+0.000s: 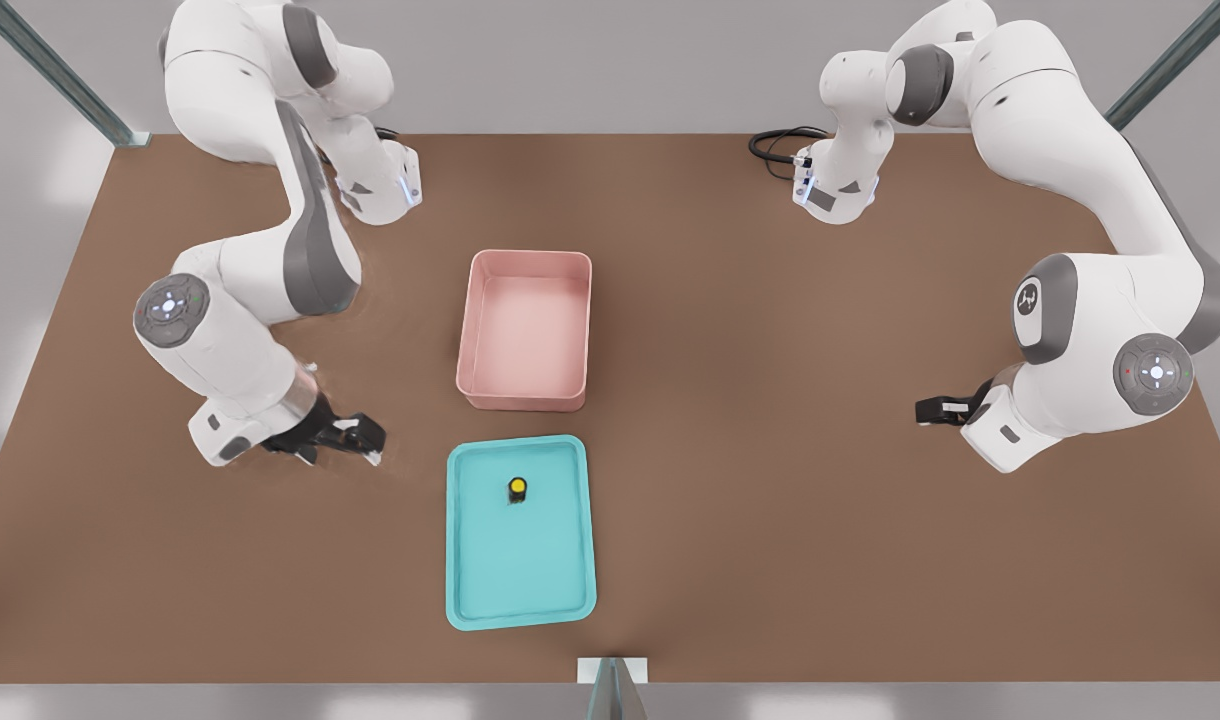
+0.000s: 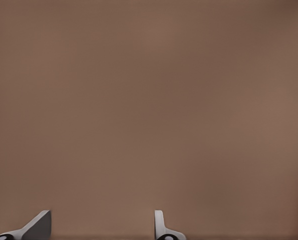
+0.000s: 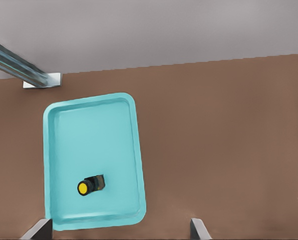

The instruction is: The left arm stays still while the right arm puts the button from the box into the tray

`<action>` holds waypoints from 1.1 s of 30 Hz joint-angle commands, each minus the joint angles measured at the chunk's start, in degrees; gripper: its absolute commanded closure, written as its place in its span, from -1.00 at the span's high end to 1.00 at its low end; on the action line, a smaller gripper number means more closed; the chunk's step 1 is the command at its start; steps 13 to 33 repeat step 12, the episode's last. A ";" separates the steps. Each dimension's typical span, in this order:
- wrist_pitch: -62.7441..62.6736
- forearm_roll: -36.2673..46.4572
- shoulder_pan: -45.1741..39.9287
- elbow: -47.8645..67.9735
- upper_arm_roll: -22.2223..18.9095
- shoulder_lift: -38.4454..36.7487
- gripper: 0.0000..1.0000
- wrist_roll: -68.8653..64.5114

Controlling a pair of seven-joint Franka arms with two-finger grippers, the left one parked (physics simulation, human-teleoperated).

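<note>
R arm's end effector (image 1: 362, 443) is held well above the desk (image 1: 820, 500), on the front view's left of the tray (image 1: 520, 570), just off its corner nearest the box (image 1: 525, 330). Fingers spread wide, nothing between them: in the right wrist view the two fingertips (image 3: 43, 229) stand far apart with only desk and tray rim in the gap.

Button (image 1: 517, 488) is in the tray, not the box. It rests on the turquoise floor near the end closest to the box, roughly mid-width, clear of the rim. Yellow cap shows plainly, black body under or behind it. Upright or tipped? Can't tell.

Button vs end effector: apart, no contact. Button lies to the front view's right of the end effector, w/ the tray's rim between them. The wrist cam has the button (image 3: 90, 185) inside the tray (image 3: 89, 135), near the end effector (image 3: 120, 227).

Pink box stands just beyond the tray, a narrow strip of desk between them.
</note>
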 commanded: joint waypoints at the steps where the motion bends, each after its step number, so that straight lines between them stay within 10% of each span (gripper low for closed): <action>1: -23.55 -4.20 -4.65 -1.68 -1.02 -4.29 1.00 -21.50; 33: -22.14 -6.14 -8.80 -0.01 -0.68 -4.46 1.00 -27.68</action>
